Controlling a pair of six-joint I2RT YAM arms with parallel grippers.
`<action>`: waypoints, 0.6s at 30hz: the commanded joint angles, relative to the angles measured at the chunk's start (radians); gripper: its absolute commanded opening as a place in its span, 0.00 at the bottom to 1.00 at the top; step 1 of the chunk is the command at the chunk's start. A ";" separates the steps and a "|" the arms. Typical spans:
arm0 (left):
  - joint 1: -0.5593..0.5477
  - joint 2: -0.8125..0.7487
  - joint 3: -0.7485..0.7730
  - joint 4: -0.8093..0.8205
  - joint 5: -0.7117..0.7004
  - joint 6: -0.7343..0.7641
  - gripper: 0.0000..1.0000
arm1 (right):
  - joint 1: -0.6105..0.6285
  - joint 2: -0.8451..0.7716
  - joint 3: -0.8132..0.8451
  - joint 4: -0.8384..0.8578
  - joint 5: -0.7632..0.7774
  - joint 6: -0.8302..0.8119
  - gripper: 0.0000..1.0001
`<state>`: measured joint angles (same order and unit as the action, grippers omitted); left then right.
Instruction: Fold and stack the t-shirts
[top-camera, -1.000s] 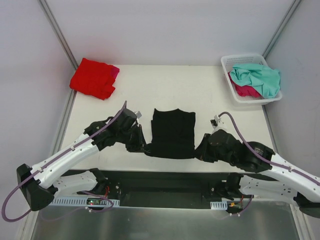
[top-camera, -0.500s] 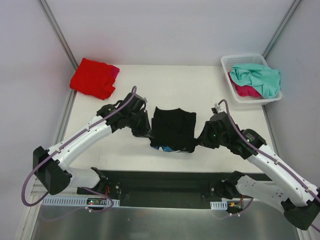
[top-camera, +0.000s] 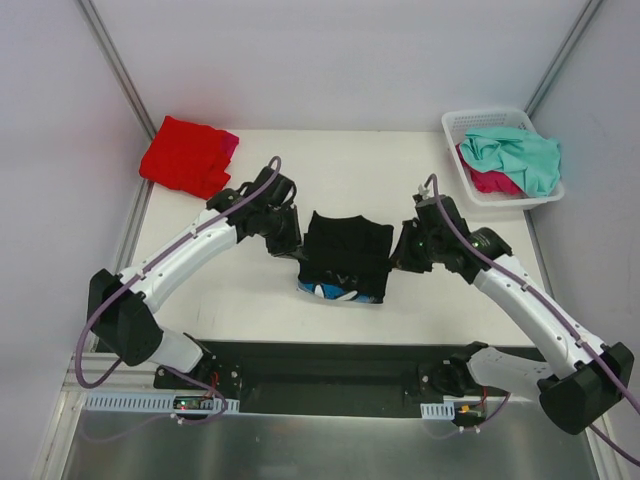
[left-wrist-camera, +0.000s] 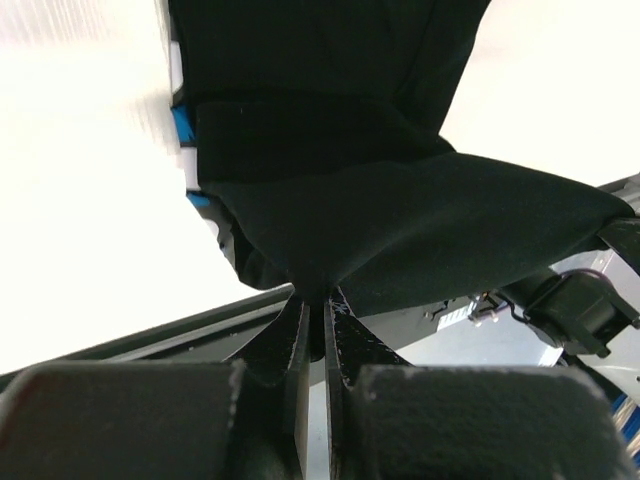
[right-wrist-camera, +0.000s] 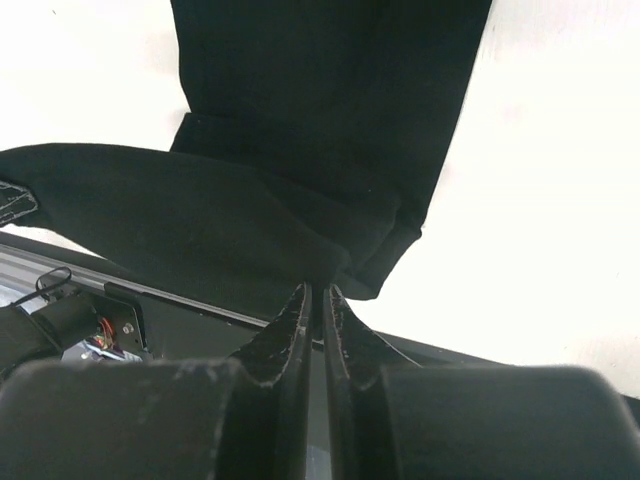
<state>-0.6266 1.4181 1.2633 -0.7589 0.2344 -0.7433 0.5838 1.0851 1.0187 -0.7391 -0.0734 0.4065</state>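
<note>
The black t-shirt (top-camera: 345, 252) lies partly folded at the table's middle, its near part lifted and carried back over the rest, with a blue and white print (top-camera: 333, 291) showing underneath. My left gripper (top-camera: 292, 248) is shut on its left corner (left-wrist-camera: 315, 285). My right gripper (top-camera: 398, 254) is shut on its right corner (right-wrist-camera: 320, 275). A folded red t-shirt (top-camera: 186, 156) with magenta-pink cloth (top-camera: 229, 144) under it lies at the far left. A teal-mint t-shirt (top-camera: 515, 157) and a magenta-pink one (top-camera: 491, 181) are in the basket.
The white lattice basket (top-camera: 482, 119) stands at the far right corner. The table's dark front rail (top-camera: 330, 365) runs along the near edge. Grey walls close in the table on three sides.
Both grippers have lifted the near edge of the black t-shirt and moved it away from the front edge over the rest of the shirt. The print underneath has come into view.
</note>
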 joint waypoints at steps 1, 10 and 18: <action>0.031 0.057 0.091 -0.023 -0.009 0.071 0.00 | -0.070 0.032 0.080 -0.011 -0.015 -0.078 0.09; 0.100 0.254 0.277 -0.017 0.042 0.133 0.00 | -0.180 0.137 0.144 0.004 -0.074 -0.144 0.09; 0.123 0.370 0.442 -0.016 0.078 0.139 0.00 | -0.233 0.263 0.260 0.006 -0.121 -0.178 0.08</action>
<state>-0.5285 1.7603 1.6070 -0.7654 0.3130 -0.6388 0.3740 1.3052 1.1938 -0.7273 -0.1741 0.2764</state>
